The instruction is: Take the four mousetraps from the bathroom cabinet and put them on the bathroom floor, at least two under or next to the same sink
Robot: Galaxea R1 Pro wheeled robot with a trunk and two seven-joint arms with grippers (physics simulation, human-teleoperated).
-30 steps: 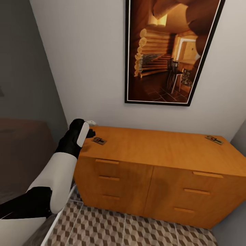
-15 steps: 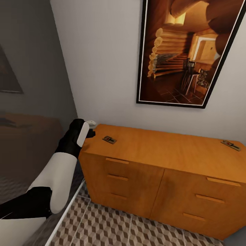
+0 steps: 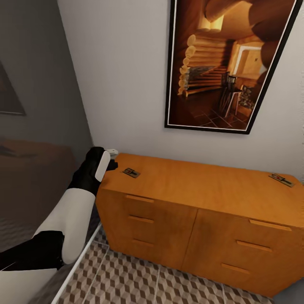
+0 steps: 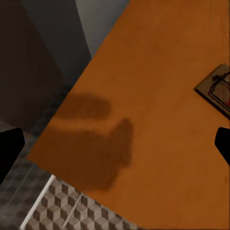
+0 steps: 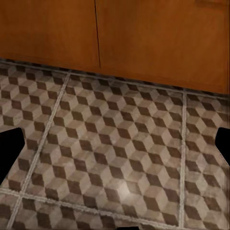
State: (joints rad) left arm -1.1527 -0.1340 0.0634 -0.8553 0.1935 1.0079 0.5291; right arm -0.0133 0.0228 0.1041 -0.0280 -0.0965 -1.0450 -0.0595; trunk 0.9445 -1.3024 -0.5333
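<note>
Now 2 mousetraps (image 3: 131, 172) (image 3: 282, 179) lie atop 1 cabinet (image 3: 198, 219).

The head camera is swinging, so the whole picture is shifting: first to the right, now slightly back to the left, and a little downward. The cabinet (image 3: 198, 185), the two mousetraps (image 3: 131, 172) (image 3: 282, 179) on its top and the framed picture (image 3: 223, 63) are keeping their places relative to each other. The left arm (image 3: 80, 198) is holding the same spot in the picture, its gripper (image 3: 110, 158) at the cabinet's far left corner.
</note>
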